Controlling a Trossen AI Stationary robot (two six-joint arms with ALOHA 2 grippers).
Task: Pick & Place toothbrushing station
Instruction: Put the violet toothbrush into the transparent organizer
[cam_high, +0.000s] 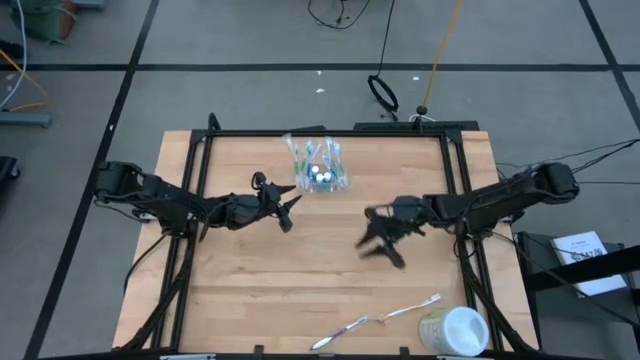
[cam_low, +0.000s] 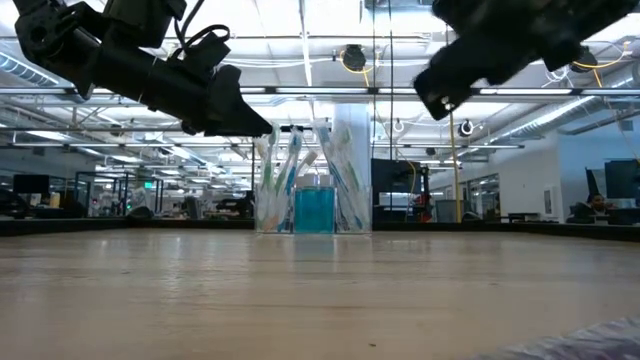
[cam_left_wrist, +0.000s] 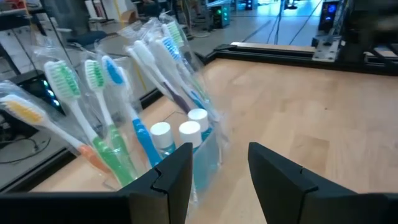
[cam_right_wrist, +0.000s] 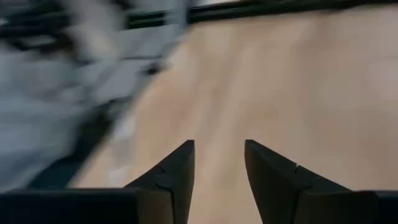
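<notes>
A small clear plastic cup (cam_high: 318, 176) stands upright on the table near its far edge, holding several pastel toothbrushes (cam_left_wrist: 93, 93) in wrappers and three blue toothpaste tubes with white caps (cam_left_wrist: 189, 129). It also shows in the low view (cam_low: 313, 205). My left gripper (cam_high: 288, 212) is open and empty, just to the cup's near left, above the table; its fingers (cam_left_wrist: 219, 149) point at the cup without touching it. My right gripper (cam_high: 378, 248) is open and empty over the table's middle right, and its wrist view (cam_right_wrist: 219, 146) shows mostly bare wood.
Two wrapped toothbrushes (cam_high: 338, 336) (cam_high: 410, 309) lie flat near the table's near edge. A larger white cup (cam_high: 455, 330) lies at the near right corner. A black frame rail (cam_high: 330, 132) runs round the table. Bare wood spreads between the arms.
</notes>
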